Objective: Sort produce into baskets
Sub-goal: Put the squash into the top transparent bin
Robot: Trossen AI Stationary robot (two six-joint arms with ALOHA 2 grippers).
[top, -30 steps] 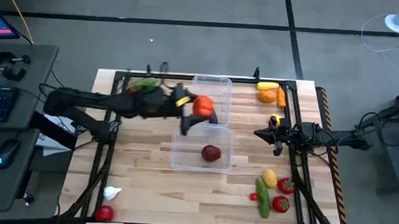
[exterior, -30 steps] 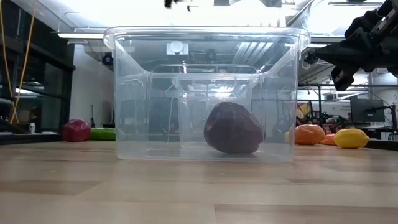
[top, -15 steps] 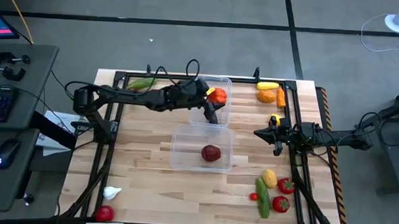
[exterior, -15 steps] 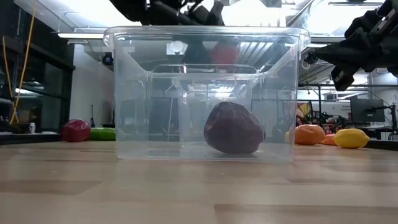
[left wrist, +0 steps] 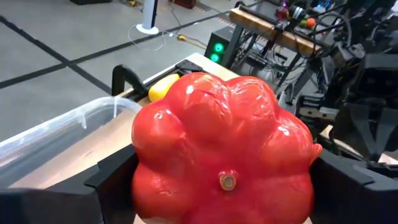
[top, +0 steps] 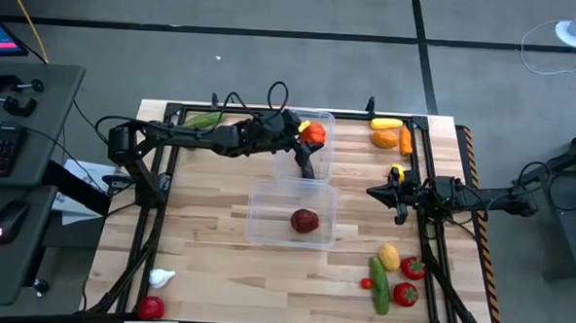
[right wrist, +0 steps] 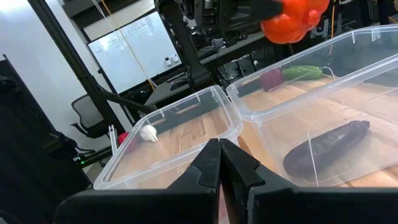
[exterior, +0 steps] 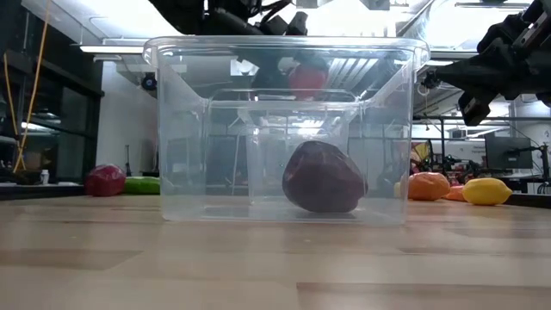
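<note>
From above, the left tool (top: 309, 136) grips the orange pepper (top: 314, 134) over the far tub (top: 324, 119); the right tool (top: 376, 192) waits at the table's (top: 207, 226) right, fingers pressed together. Low down, a round dark-red vegetable lies in the near tub (exterior: 172, 129)

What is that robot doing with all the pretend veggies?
The left gripper is holding an orange-red pepper over the far clear tub. The near tub holds a round dark-red vegetable. The right gripper waits, shut, at the table's right side. More produce lies around the table.
</note>
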